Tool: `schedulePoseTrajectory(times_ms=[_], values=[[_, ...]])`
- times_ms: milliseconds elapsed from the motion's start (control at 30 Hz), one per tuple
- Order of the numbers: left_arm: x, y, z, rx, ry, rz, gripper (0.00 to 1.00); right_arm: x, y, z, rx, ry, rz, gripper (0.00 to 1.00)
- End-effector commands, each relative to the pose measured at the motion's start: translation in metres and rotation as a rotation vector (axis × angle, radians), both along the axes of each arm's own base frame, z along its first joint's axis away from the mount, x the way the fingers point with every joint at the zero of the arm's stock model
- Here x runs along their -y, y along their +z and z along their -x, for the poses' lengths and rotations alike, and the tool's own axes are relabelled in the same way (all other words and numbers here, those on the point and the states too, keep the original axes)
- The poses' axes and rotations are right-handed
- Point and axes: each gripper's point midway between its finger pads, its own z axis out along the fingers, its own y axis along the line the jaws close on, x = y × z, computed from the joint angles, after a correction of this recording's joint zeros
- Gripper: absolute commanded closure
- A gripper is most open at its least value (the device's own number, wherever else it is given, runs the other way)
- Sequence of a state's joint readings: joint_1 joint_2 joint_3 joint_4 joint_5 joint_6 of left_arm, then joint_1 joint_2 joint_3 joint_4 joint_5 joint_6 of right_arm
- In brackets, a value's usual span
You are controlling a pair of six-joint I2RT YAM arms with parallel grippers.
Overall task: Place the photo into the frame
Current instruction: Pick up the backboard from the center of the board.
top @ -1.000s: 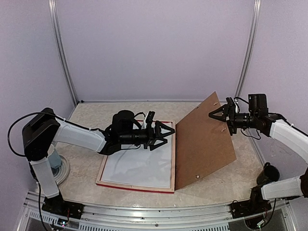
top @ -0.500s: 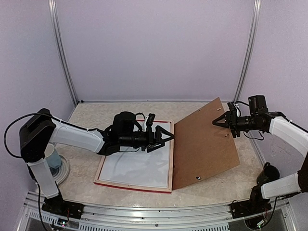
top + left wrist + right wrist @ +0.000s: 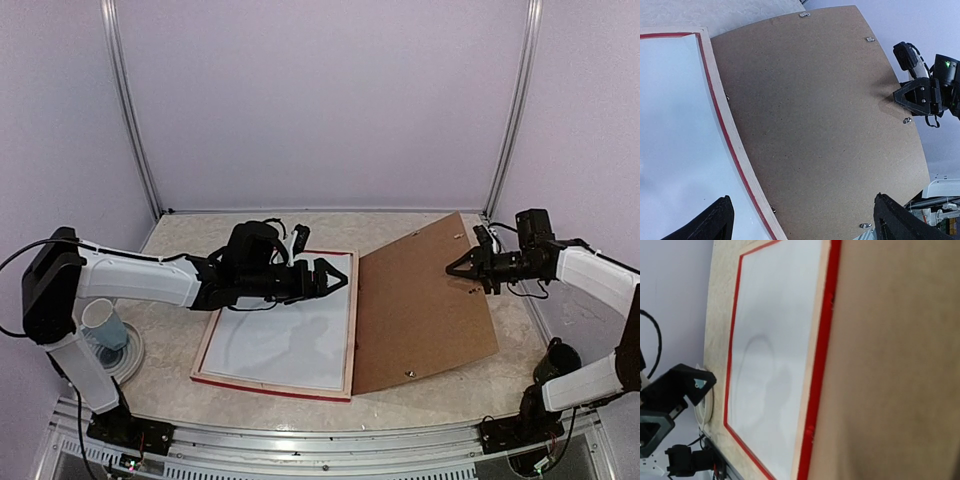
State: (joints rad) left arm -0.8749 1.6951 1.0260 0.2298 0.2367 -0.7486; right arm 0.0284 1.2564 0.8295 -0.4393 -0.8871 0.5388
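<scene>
Frame [image 3: 352,320], top view: lies back-up on the table [image 3: 470,392], with a pale wood rim and a thin red edge; we judge it is laid open for loading.
Photo [image 3: 280,335]: a plain white sheet fills the frame's recess; we take it for the photo, white side up.
Backing panel [image 3: 420,310]: matte brown hardboard at the frame's 3 o'clock, clear of the recess.
Left gripper [image 3: 343,279]: fingers spread wide over the frame's 1 o'clock corner.
Right gripper [image 3: 455,268]: over the panel's 3 o'clock side; its fingers are partly closed.
Left wrist view: small metal clips [image 3: 869,39] dot the panel's edge.
Right wrist view: own fingers unseen; the frame [image 3: 822,355] shows a glossy red edge beside the smooth sheet.
</scene>
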Motion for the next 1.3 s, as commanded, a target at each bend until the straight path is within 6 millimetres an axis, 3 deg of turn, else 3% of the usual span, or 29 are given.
schedulePoseTrajectory(times_ms=[0,200,267,367,500,667,800,1067,1267], values=[[-0.021,-0.020,0.004,-0.002,0.017,-0.079,0.04,-0.001,-0.011,0.002,0.002,0.034,-0.040,0.62],[-0.031,-0.035,0.013,-0.023,0.018,-0.095,0.04,-0.005,-0.027,0.004,-0.007,0.056,-0.071,0.77],[-0.033,-0.038,0.016,-0.027,0.012,-0.095,0.04,0.003,-0.029,0.000,-0.001,0.038,-0.089,0.82],[-0.035,-0.038,0.018,-0.027,0.010,-0.093,0.04,0.002,-0.028,-0.001,0.020,0.048,-0.108,0.93],[-0.036,-0.037,0.019,-0.025,0.007,-0.089,0.04,0.004,-0.021,-0.003,0.052,0.049,-0.122,1.00],[-0.038,-0.035,0.015,-0.030,0.016,-0.083,0.04,0.007,-0.014,-0.002,0.074,0.042,-0.140,1.00],[-0.052,-0.035,0.001,-0.056,0.062,-0.072,0.04,0.010,-0.004,-0.002,0.094,0.035,-0.159,1.00],[-0.115,-0.039,-0.042,-0.060,0.304,-0.179,0.03,0.030,0.011,-0.007,0.124,-0.038,-0.199,1.00],[-0.193,-0.059,-0.076,-0.136,0.554,-0.241,0.03,0.028,0.040,-0.006,0.188,-0.035,-0.311,1.00]])
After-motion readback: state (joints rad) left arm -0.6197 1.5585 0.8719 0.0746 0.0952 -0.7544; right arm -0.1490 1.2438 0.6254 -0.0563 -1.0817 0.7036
